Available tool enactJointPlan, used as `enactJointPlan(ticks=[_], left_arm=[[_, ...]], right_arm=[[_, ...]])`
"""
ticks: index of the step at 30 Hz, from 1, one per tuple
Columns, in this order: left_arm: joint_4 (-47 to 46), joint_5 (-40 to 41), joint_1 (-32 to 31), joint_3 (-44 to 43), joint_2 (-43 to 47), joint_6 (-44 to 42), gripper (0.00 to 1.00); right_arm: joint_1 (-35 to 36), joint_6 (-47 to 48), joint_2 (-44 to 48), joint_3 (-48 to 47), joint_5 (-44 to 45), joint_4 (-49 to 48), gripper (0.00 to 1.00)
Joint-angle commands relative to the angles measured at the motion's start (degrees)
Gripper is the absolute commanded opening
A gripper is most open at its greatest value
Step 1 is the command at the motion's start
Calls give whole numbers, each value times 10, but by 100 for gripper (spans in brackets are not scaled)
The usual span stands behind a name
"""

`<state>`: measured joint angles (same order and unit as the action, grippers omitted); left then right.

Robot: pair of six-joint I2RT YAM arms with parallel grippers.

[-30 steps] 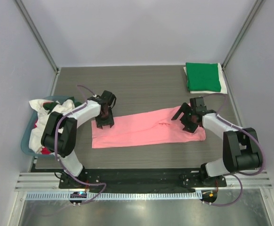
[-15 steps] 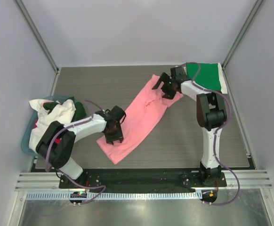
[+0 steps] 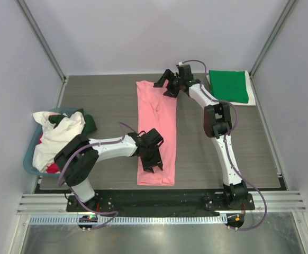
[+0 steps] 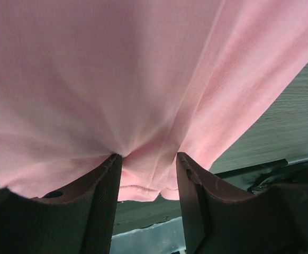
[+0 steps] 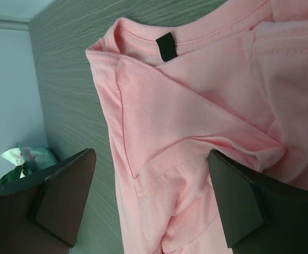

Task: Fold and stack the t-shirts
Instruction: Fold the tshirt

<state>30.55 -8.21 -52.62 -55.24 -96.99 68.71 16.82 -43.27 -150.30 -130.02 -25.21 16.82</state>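
Overhead, I see the salmon-pink t-shirt (image 3: 159, 116) lying as 1 long strip down the middle of the grey table (image 3: 101, 100), running from the near edge toward the far wall.

My left gripper (image 3: 154, 161) sits on the near part of the strip, just short of its near hem. In the left wrist view, its 2 dark fingers (image 4: 103, 201) are part open, with a pucker of pink cloth between them, and the hem hangs just past the tips.

My right gripper (image 3: 164, 87) is at the far end of the strip, on its right side, near the collar. In the right wrist view, its jaws are spread wide. 1 finger (image 5: 64, 196) stands over bare table beside the shirt's edge, and the other stands over the cloth. The collar and its dark neck label (image 5: 165, 46) lie just beyond the tips. I cannot tell whether these fingers touch the cloth.

At the far right corner, a folded green t-shirt (image 3: 228, 86) rests on a white t-shirt (image 3: 252, 99), well apart from the pink one.

At the left edge, a teal tub (image 3: 28, 159) holds a heap of white cloth (image 3: 56, 140).
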Motion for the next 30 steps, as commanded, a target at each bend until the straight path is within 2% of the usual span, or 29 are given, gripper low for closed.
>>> enactJointPlan(ticks=[1,5,10,12,15,16,19,24,26,27,28,30], left_arm=[[1,2,-13,1,-22,17,47],[66,36,-33,-46,5,15,50],[208,154,-64,-144,66,2,59],[232,185,-71,-153,88,-1,61],[232,211,-72,-116,147,-2,62],[231,218,-72,-106,178,-2,62],[229,239,-72,-56,244,-2,60],[219,272,-72,20,348,9,59],[211,282,-72,52,390,10,60],[204,280,-72,62,399,10,60],[201,280,-72,71,408,11,59],[195,273,-72,98,425,18,58]], right_arm=[[1,11,-68,-38,-19,58,94],[1,20,-64,-86,-52,52,95],[1,23,10,-99,-76,38,99],[5,23,37,-92,-87,30,100],[7,38,114,-37,-87,31,100],[6,44,138,-12,-80,32,100],[9,77,257,145,-35,43,100],[63,129,466,331,139,149,100],[92,122,528,442,210,178,100],[116,108,585,482,222,183,100],[131,93,618,564,225,184,100],[160,45,701,642,236,181,100]])
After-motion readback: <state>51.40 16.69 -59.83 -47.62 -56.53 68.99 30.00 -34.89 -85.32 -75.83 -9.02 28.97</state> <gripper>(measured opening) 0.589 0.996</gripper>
